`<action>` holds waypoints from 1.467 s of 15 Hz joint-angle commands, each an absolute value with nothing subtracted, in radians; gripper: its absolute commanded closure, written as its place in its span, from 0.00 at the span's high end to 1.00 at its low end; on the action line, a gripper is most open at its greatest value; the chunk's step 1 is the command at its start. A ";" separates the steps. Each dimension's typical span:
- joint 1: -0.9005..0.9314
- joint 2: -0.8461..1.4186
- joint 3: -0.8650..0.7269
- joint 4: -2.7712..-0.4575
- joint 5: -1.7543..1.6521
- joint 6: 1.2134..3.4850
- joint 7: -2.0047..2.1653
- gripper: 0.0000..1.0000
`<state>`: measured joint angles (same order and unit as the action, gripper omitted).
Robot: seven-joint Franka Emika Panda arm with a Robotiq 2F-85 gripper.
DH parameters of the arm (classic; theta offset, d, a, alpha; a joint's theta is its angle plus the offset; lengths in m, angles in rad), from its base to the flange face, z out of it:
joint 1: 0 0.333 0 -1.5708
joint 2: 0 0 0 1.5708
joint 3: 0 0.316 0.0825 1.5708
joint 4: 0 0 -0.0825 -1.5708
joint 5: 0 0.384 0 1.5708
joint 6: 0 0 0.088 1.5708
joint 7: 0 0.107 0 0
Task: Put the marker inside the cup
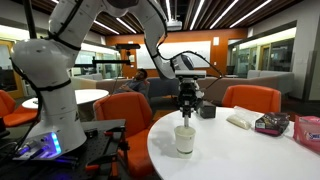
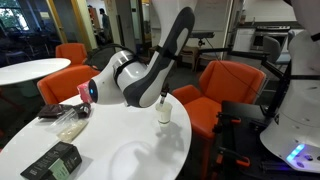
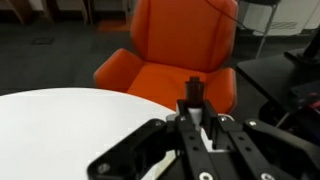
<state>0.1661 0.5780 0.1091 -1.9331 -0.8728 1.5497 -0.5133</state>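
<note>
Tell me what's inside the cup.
The inside of the cup is only partly in view. Above its rim hangs the end effector, gripping the marker, which points down; its tip is in the cup.

Ceiling light strips (image 1: 215, 12) above the table (image 1: 235, 150) give you bright, even light, and its white top carries a soft sheen. In your wrist view, the gripper (image 3: 195, 108) pinching the marker (image 3: 193, 88) looks soft.
</note>
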 commanded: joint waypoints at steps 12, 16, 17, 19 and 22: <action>0.124 0.592 0.192 -1.885 -0.850 1.543 -0.518 0.90; 0.077 0.475 0.228 -1.936 -0.786 1.682 -0.628 1.00; 0.064 0.448 0.230 -1.947 -0.762 1.719 -0.663 1.00; 0.036 0.403 0.226 -1.974 -0.701 1.798 -0.738 1.00; 0.000 0.341 0.215 -2.035 -0.598 1.930 -0.857 1.00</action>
